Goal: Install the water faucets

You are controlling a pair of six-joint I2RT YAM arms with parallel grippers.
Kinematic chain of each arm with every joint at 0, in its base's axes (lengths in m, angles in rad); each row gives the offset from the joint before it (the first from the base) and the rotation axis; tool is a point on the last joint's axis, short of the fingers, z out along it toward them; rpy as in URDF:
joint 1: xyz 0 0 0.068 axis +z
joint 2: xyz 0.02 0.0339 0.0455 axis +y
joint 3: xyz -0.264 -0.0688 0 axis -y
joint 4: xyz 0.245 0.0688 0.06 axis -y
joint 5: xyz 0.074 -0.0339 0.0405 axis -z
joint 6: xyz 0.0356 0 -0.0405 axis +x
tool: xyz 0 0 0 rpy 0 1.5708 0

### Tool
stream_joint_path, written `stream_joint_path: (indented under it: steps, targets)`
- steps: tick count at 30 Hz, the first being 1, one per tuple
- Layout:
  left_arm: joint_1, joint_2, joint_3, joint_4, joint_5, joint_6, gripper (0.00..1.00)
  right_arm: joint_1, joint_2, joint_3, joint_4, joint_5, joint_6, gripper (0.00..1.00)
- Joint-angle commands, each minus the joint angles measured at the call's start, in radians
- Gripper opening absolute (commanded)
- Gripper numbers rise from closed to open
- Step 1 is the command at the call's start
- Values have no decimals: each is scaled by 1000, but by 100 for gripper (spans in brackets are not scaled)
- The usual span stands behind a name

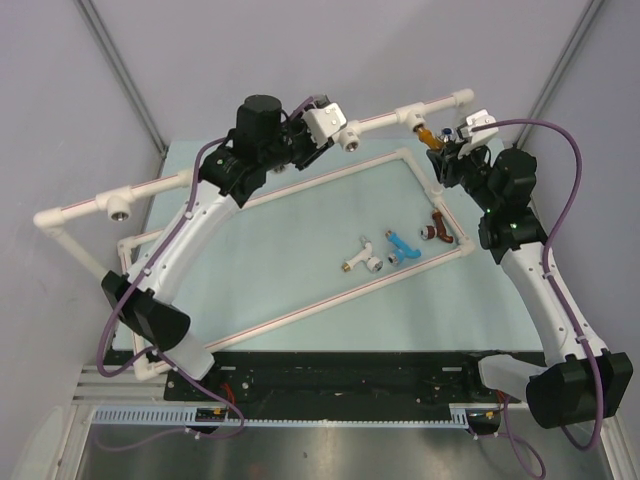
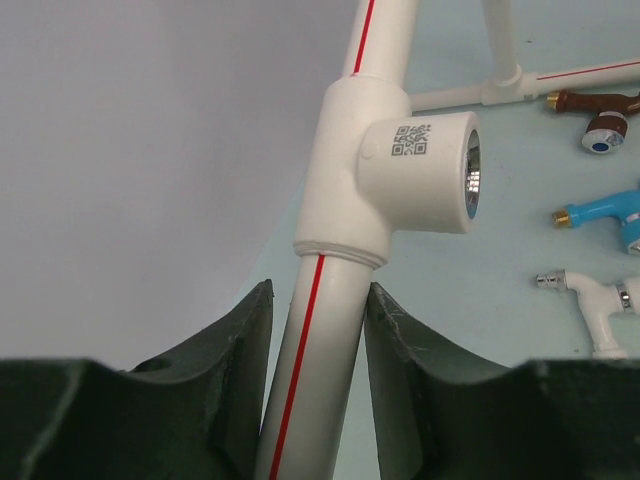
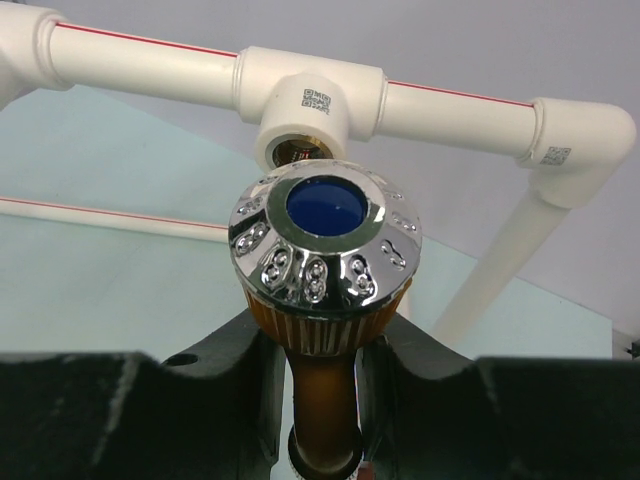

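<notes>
My right gripper [image 3: 325, 375] is shut on the orange faucet [image 3: 325, 300], whose chrome cap with a blue disc faces the camera. It sits just in front of a white T-socket [image 3: 300, 115] on the frame's top rail. In the top view the orange faucet [image 1: 428, 135] is at the rail's back right, by my right gripper [image 1: 447, 147]. My left gripper [image 2: 318, 335] is closed around the red-striped pipe [image 2: 310, 380] just below another T-socket [image 2: 420, 170]. White [image 1: 362, 257], blue [image 1: 402, 245] and dark red-brown [image 1: 437, 228] faucets lie on the table.
The white pipe frame [image 1: 250, 200] stands across the table, with its base rectangle lying on the mat and a raised top rail. An empty T-socket [image 1: 120, 208] is at the far left. The three loose faucets also show in the left wrist view [image 2: 600, 210].
</notes>
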Motion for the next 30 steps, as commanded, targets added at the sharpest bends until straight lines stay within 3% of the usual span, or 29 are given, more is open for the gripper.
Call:
stream_joint_path:
  steps: [1, 3, 6, 22, 30]
  targets:
    - [-1, -34, -52, -90, 2, -44, 27, 16, -21, 40, 51, 8, -8, 0]
    - [-3, -35, -61, -95, 6, -55, 12, 18, -18, 36, 62, 15, -5, 0]
    - [-3, -40, -72, -101, 12, -71, 0, 18, -13, 16, 105, 19, 12, 0]
    - [-4, -15, -42, -164, 14, -226, 0, 53, 1, -33, 243, 46, 50, 0]
    - [-3, -8, -14, -179, 72, -272, 0, 45, 14, -231, 460, 85, 56, 0]
